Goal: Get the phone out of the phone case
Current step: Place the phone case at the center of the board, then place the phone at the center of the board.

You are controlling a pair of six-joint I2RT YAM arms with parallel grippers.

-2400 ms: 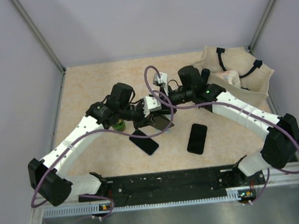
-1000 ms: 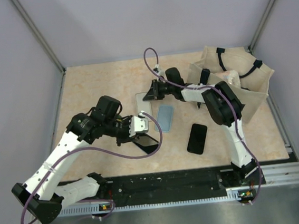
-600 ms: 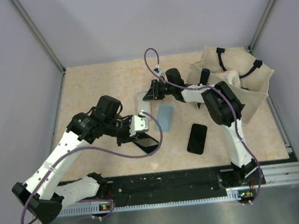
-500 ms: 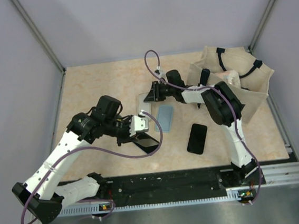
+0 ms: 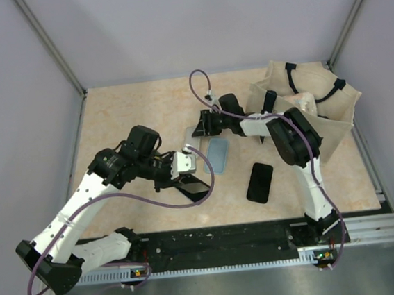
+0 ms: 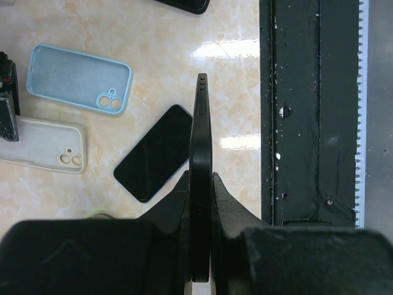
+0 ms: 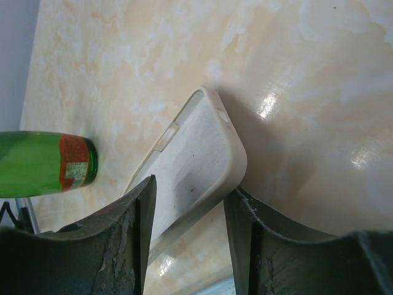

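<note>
- Marbled beige tabletop sits between pale lilac walls, with a beige fabric tote bag at its far right corner.
- The left gripper is pinched narrowly on a slim black phone, holding it edge-on above the table and free of any case.
- The right gripper has its jaws parted astride one end of an empty cream silicone phone case lying on the table. Whether the fingers touch it cannot be told.
- A light blue empty phone case lies just beside the cream one.
- A second black phone lies flat beneath the left gripper, and a third black phone lies nearer the right arm.
- A green bottle shows near the cream case.
</note>
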